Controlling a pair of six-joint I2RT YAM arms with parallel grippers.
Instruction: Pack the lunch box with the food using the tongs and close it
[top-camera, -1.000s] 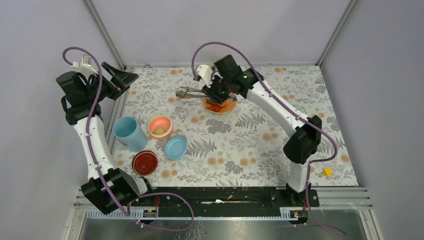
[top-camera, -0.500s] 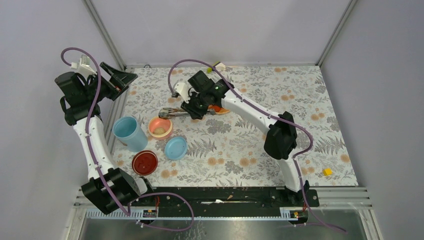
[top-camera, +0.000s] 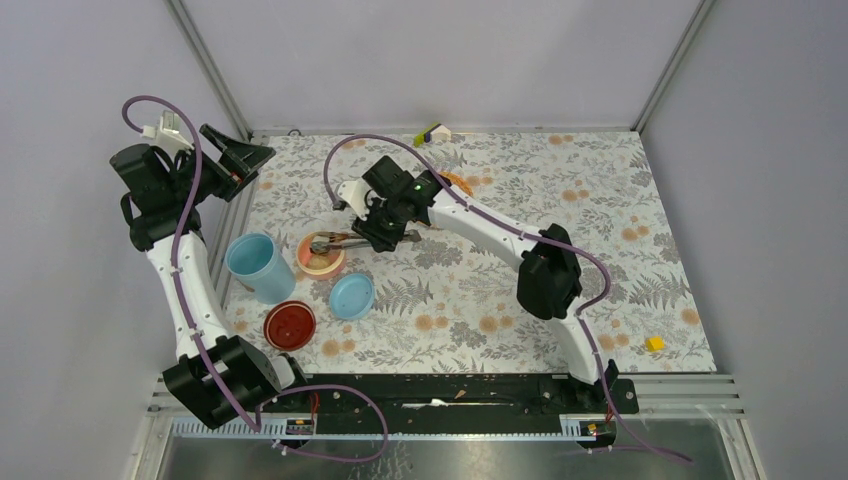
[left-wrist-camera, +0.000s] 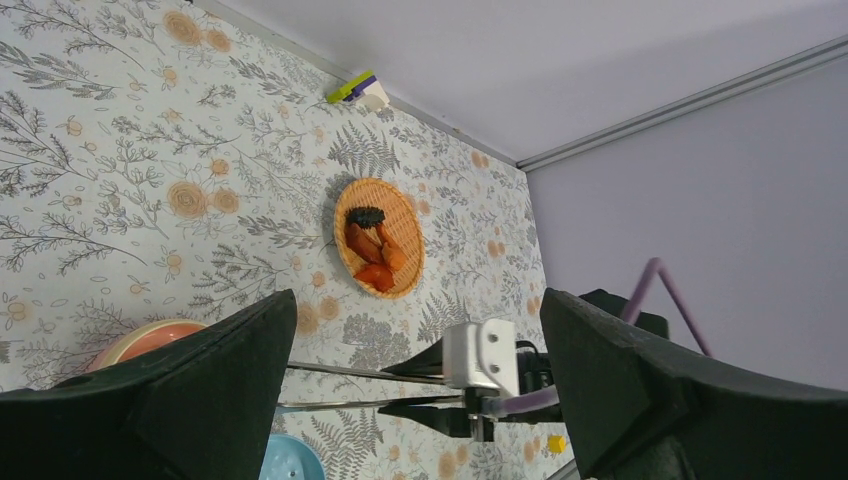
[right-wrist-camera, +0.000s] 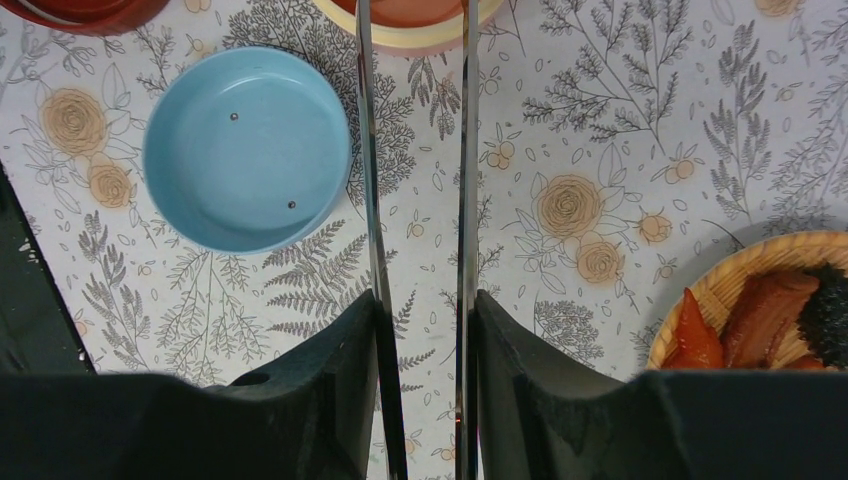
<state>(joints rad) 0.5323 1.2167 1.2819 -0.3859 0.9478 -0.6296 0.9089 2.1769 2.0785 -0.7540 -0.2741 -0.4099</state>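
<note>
left wrist shows one plate (left-wrist-camera: 398, 203) holding perhaps four food pieces (left-wrist-camera: 366, 243).

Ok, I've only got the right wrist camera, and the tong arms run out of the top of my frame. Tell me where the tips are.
Observer: On the top camera the tongs reach left, and their tips are over the pink-orange inner bowl.
Operator: Say what's in that bowl.
Observer: One beige round lies in it. I cannot tell whether the tips carry a piece.
Operator: Now give me the left arm.
Observer: The left gripper is wide open and holds nothing. It is up at the far left, apart from the light blue tub.
</note>
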